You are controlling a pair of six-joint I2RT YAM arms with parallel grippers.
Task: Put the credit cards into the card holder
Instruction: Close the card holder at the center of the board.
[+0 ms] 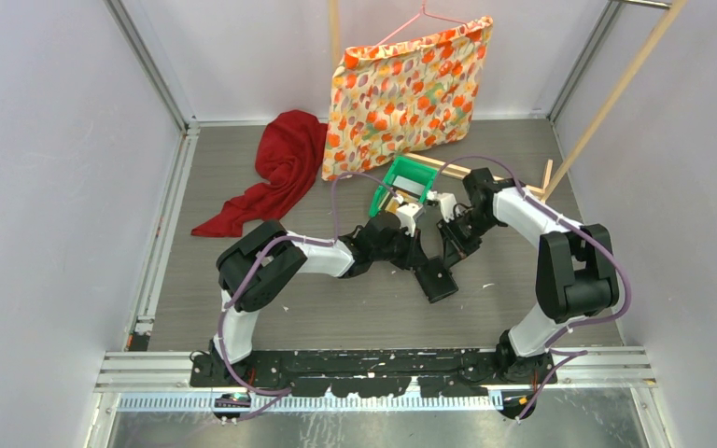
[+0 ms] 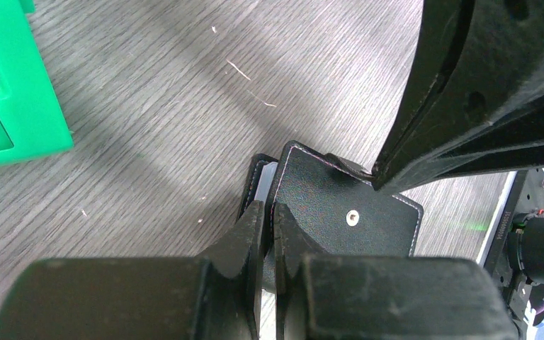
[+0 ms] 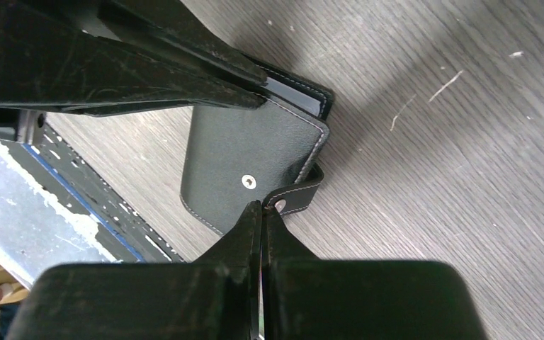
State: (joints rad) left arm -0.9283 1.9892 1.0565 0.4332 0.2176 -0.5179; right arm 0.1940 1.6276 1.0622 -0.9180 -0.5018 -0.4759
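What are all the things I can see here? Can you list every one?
table: one, grey wood grain, under everything
red cloth: one, red, crumpled at the back left
flowery fabric: one, orange and yellow, hanging at the back
hanger: one, pink, holding up the flowery fabric
wooden sticks: at least three, pale, at the back and right
green tray: one, green, just behind the tools
card holder: one, black, mid-table, pinched by both tools
left arm: one, white and black, near edge
right arm: one, white and black, near edge
left tool: one, black, shut on the card holder's cover edge
right tool: one, black, shut on its snap tab
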